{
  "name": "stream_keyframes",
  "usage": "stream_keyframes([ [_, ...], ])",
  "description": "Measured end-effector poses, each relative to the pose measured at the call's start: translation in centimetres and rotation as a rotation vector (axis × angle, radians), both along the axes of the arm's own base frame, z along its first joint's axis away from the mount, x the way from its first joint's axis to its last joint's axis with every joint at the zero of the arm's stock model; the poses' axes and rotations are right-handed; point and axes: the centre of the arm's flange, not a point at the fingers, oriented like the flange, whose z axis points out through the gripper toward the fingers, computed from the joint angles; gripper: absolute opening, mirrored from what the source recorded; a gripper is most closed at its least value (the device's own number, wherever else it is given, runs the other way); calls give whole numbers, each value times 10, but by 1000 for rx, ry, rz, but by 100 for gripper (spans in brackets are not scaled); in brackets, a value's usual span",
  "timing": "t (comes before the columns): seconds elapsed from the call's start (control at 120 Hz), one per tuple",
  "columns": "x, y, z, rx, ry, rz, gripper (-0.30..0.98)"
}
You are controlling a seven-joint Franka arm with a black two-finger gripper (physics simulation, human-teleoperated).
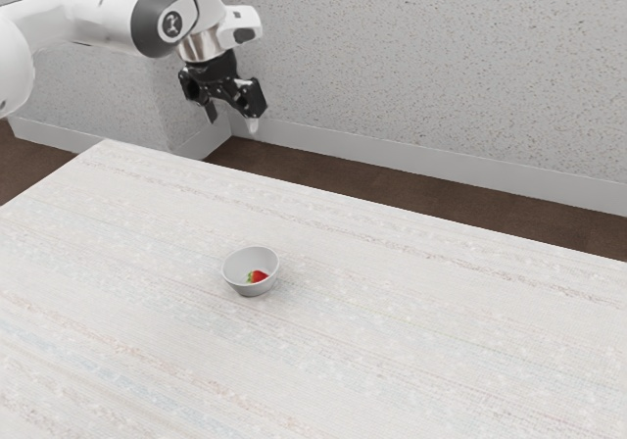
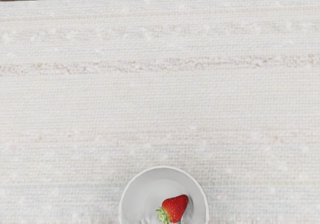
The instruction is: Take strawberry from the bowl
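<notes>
The table (image 1: 441, 341) is pale off-white, with a woven-looking top crossed by faint reddish and bluish stripes that run roughly along its far edge. Beyond that edge lies a dark brown floor (image 1: 490, 209); the wrist view has a strip of it too. Speckled light-grey walls (image 1: 421, 57) rise behind, with a plain pale skirting board (image 1: 411, 162) along their foot that turns a corner at the exterior view's left.

On the table, a little to the exterior view's left of its middle, stands a small, round, light-grey bowl (image 1: 235, 283), upright, with a soft shadow beside it. The red strawberry (image 2: 175, 207) lies inside, slightly off the centre of the bowl's bottom, its green leaves (image 2: 163, 215) toward the exterior view's left.

The white arm (image 1: 98, 13) reaches in from the exterior view's upper left. Its black hand (image 1: 232, 117) hangs high, well apart from the bowl and farther back, the two fingers spread wide. In the wrist view, the bowl's pale rim curves around the strawberry.
</notes>
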Motion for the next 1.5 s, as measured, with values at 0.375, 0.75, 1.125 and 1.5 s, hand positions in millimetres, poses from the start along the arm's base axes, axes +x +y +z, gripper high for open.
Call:
stream_keyframes([
  [0.375,16,-1,-103,34,232,2,67],
  [0.75,-9,1,-196,24,263,-8,63],
  [1.125,-6,0,-242,30,249,-17,47],
  [1.5,4,9,-284,28,224,-17,43],
])
